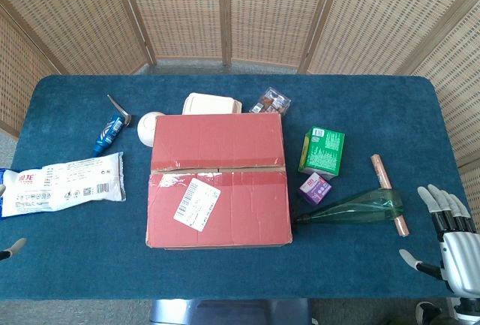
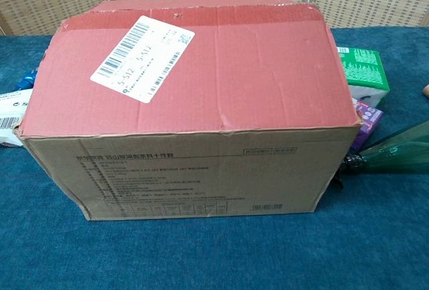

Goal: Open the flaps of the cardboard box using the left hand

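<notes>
The cardboard box point(image 1: 217, 182) sits in the middle of the blue table, its red top flaps tilted up like a low roof, meeting at a taped seam across the middle. A white label point(image 1: 196, 203) is stuck on the near flap. The chest view is filled by the box point(image 2: 201, 102), showing its brown front wall and red top. Of my left hand point(image 1: 10, 248), only fingertips show at the far left edge, spread apart, well away from the box and holding nothing. At the near right corner, my right hand point(image 1: 448, 239) rests with fingers spread and empty.
A white packet point(image 1: 64, 182), a blue tube point(image 1: 109, 133) and a white round thing point(image 1: 150, 126) lie left of the box. A beige container point(image 1: 212, 103) sits behind it. On the right are a green carton point(image 1: 322, 151), a purple box point(image 1: 315, 188), a green bottle point(image 1: 356, 209) and a brown roll point(image 1: 390, 194).
</notes>
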Controlling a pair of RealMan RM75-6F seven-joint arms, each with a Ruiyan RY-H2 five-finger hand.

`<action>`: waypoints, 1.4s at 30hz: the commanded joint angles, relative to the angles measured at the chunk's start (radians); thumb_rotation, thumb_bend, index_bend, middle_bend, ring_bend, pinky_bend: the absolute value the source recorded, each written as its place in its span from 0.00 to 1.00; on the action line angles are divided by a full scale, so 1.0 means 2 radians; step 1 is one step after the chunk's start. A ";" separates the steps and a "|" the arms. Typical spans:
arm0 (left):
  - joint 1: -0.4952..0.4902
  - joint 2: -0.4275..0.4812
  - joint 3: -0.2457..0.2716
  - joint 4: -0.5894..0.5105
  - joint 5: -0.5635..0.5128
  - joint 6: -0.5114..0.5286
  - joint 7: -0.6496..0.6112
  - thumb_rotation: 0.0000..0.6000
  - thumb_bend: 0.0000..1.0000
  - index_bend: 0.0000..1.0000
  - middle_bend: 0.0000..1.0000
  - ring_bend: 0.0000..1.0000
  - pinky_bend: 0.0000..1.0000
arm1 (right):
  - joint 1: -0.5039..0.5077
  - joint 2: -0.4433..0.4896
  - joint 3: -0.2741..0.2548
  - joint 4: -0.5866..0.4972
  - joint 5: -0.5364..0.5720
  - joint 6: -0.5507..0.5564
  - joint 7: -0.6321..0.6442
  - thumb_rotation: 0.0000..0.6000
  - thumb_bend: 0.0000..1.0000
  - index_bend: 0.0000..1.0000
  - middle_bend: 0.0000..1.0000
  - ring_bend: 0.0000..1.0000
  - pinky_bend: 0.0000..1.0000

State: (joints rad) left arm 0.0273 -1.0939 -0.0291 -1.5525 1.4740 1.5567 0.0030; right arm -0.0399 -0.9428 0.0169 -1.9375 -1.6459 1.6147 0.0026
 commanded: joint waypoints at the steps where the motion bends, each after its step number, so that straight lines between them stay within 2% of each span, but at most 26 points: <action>1: 0.000 0.000 0.000 0.000 0.000 -0.001 0.000 1.00 0.00 0.00 0.00 0.00 0.00 | 0.000 0.000 0.000 0.000 0.000 0.000 0.000 1.00 0.00 0.00 0.00 0.00 0.00; 10: -0.002 -0.001 -0.001 -0.001 0.000 -0.003 0.000 1.00 0.00 0.00 0.00 0.00 0.00 | -0.001 0.001 0.000 0.000 0.000 0.002 0.001 1.00 0.00 0.00 0.00 0.00 0.00; 14: -0.013 0.002 -0.013 -0.009 0.008 0.001 -0.014 1.00 0.00 0.00 0.00 0.00 0.00 | -0.001 0.000 0.000 0.000 0.002 0.001 0.000 1.00 0.00 0.00 0.00 0.00 0.00; 20: -0.065 0.014 -0.051 -0.035 0.038 -0.011 -0.012 1.00 0.00 0.00 0.00 0.00 0.00 | -0.001 0.000 -0.001 -0.002 -0.001 0.001 -0.001 1.00 0.00 0.00 0.00 0.00 0.00; 24: -0.112 0.015 -0.071 -0.058 0.049 -0.047 -0.001 1.00 0.00 0.00 0.00 0.00 0.00 | -0.001 0.002 0.001 -0.001 0.005 0.000 0.005 1.00 0.00 0.00 0.00 0.00 0.00; 27: -0.172 -0.011 -0.092 -0.061 0.062 -0.097 0.017 1.00 0.00 0.00 0.00 0.00 0.00 | 0.000 0.005 0.001 -0.001 0.005 -0.001 0.011 1.00 0.00 0.00 0.00 0.00 0.00; 34: -0.221 -0.051 -0.104 -0.066 0.049 -0.138 0.053 1.00 0.00 0.00 0.00 0.00 0.00 | 0.000 0.006 0.001 0.000 0.007 -0.002 0.016 1.00 0.00 0.00 0.00 0.00 0.00; 42: -0.253 -0.081 -0.106 -0.048 0.040 -0.154 0.086 1.00 0.00 0.00 0.00 0.00 0.00 | -0.001 0.009 0.000 0.000 0.006 -0.001 0.023 1.00 0.00 0.00 0.00 0.00 0.00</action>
State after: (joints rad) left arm -0.4740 -1.2511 -0.2424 -1.6513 1.5554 1.2520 0.1701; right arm -0.0411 -0.9254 0.0180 -1.9368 -1.6340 1.6122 0.0466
